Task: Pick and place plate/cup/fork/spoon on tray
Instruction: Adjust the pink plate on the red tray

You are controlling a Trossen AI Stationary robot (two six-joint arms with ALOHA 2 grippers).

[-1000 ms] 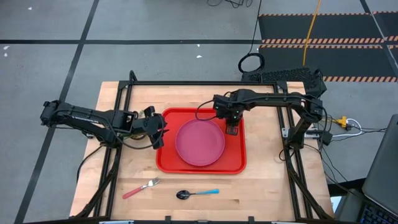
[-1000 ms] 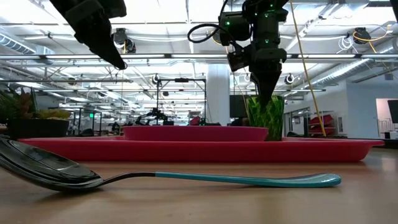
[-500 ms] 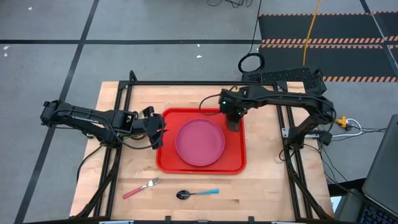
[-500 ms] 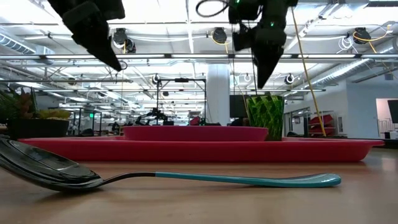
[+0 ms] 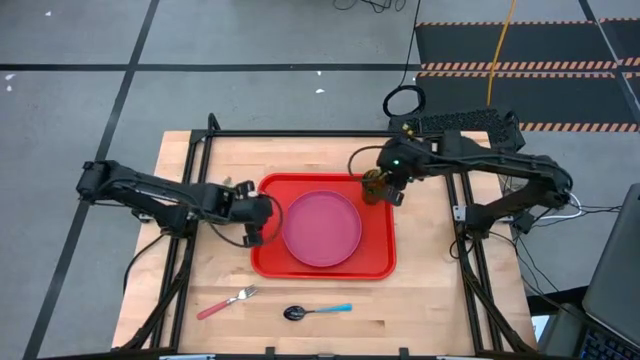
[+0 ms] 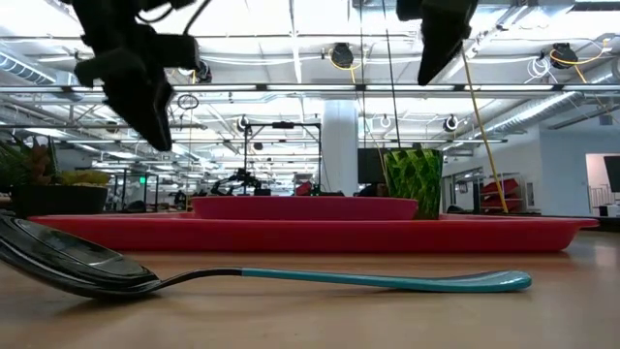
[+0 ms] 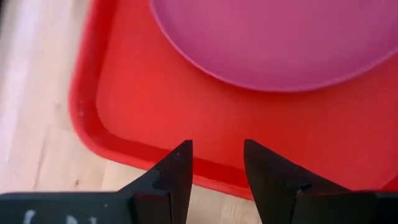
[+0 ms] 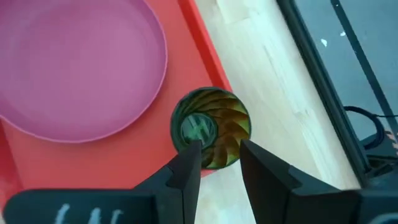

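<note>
The pink plate (image 5: 322, 228) lies in the middle of the red tray (image 5: 375, 262). The dark green cup (image 5: 373, 186) stands upright on the tray's far right corner; it also shows in the low view (image 6: 414, 182). My right gripper (image 8: 217, 152) is open and hangs above the cup, clear of it (image 6: 428, 76). My left gripper (image 7: 214, 155) is open and empty above the tray's left rim (image 5: 262, 220). The pink-handled fork (image 5: 228, 300) and the blue-handled spoon (image 5: 318, 311) lie on the bare table near the front edge.
A black frame (image 5: 300, 133) runs around the table's far and side edges. Bare wood lies between the tray and the fork and spoon. The spoon lies close in front of the low camera (image 6: 262, 277).
My right gripper has risen straight up off the cup, which stays upright on the tray. My left gripper has gone a little toward the table's front edge, over the tray's left rim, and has come down slightly.
</note>
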